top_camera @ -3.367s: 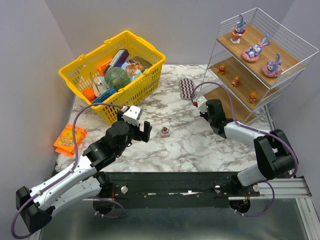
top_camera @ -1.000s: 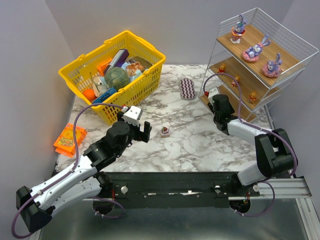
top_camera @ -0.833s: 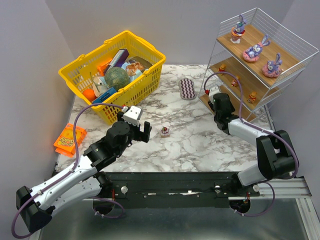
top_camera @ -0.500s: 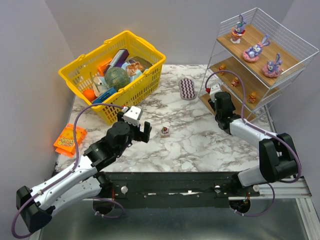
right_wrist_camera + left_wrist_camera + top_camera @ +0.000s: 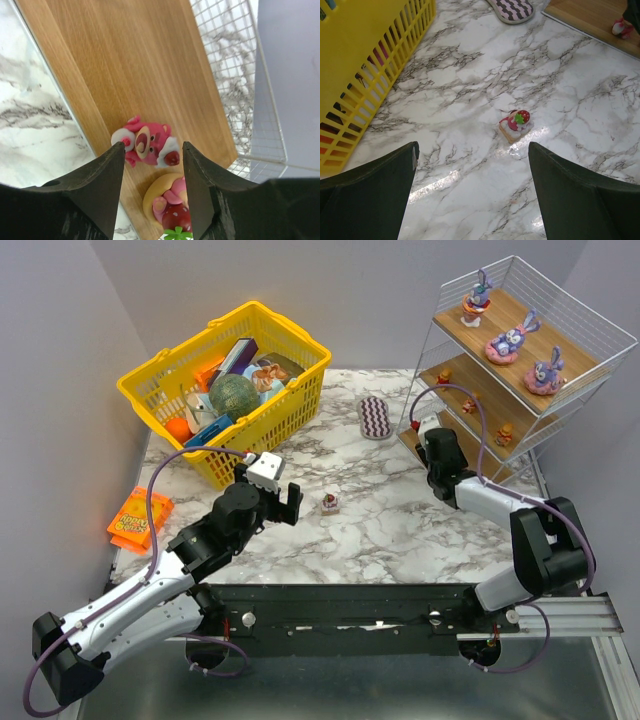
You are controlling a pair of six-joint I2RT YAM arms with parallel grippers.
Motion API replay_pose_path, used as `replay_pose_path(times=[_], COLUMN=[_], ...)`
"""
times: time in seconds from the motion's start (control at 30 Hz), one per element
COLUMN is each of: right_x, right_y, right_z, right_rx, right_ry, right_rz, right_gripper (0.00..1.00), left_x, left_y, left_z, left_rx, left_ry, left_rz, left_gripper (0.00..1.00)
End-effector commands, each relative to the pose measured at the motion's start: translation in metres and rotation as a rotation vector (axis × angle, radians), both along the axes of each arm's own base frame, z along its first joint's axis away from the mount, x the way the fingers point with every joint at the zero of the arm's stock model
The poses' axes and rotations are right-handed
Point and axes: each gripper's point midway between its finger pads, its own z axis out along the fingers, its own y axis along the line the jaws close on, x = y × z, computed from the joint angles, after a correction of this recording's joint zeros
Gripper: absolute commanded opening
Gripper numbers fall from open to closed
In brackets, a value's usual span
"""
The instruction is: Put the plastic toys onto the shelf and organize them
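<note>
The shelf (image 5: 520, 340) stands at the back right, with three purple bunnies (image 5: 510, 338) on its top board and three orange bears (image 5: 470, 400) on the middle one. My right gripper (image 5: 424, 428) reaches onto the bottom board (image 5: 125, 60). It is open. A pink bear toy (image 5: 147, 145) lies just past its fingertips. A pink toy on a yellow base (image 5: 170, 205) stands between the fingers, with a gap on its left side. A small red and pink toy (image 5: 516, 125) sits on the marble. My left gripper (image 5: 472, 150) hovers open short of it.
A yellow basket (image 5: 160, 390) full of other items stands at the back left, close to my left arm. A purple zigzag pad (image 5: 375, 417) lies near the shelf's foot. An orange packet (image 5: 138, 518) lies at the table's left edge.
My right gripper has gone from above the table onto the shelf's bottom board, edged further in, then drawn back slightly. The left arm and the toy on the marble have not moved.
</note>
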Motion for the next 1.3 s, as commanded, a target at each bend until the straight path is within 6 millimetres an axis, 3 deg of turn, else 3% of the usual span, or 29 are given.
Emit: replay_pose_path(times=[0.0,0.37,0.83,1.27], right_x=[-0.005,-0.003,0.003,0.004], right_y=[-0.010,-0.014,-0.002,-0.007], right_z=[-0.012,-0.017,-0.019,-0.008], right_rx=[-0.010,-0.004,0.013,0.005], right_ry=[0.001,0.008,0.029,-0.010], right_rz=[-0.058,-0.060,0.071,0.057], right_gripper=[0.57,0.55,0.30,0.28], left_x=[0.003,0.004,0.004,0.005], left_y=[0.004,0.004,0.006,0.005], left_z=[-0.002,-0.003,-0.002,-0.002], left_rx=[0.004,0.008,0.009,0.008], left_ry=[-0.007,-0.004,-0.009,-0.008], left_rz=[0.023,0.026,0.031,0.032], left_gripper=[0.99,0.99,0.99,0.99])
